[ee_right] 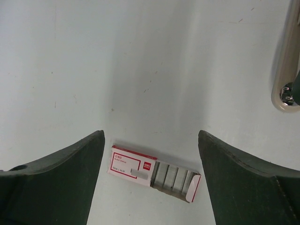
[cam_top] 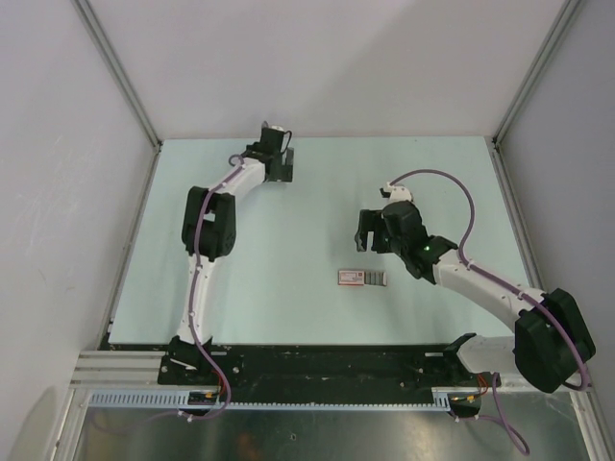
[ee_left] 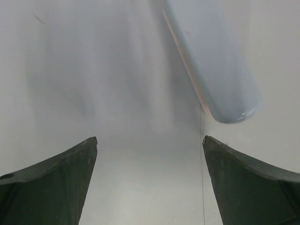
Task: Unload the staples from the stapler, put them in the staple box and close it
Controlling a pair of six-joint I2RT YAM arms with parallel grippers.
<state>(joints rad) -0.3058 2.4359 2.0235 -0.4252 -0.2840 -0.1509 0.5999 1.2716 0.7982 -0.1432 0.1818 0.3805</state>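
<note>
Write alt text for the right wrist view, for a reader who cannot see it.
A small red-and-white box of staples lies on a pale table, open at one end, showing grey strips. The two dark fingers of the right gripper frame it, wide apart and holding nothing. A pale rounded object is cut off at the upper right.

Stapler glossy, probably plastic; table smooth, matt.

The stapler is a slim pale-blue thing with a rounded end and a thin whitish strip down one long side. It's lying diagonally, only partly in frame, so can't tell if it's open.
</note>
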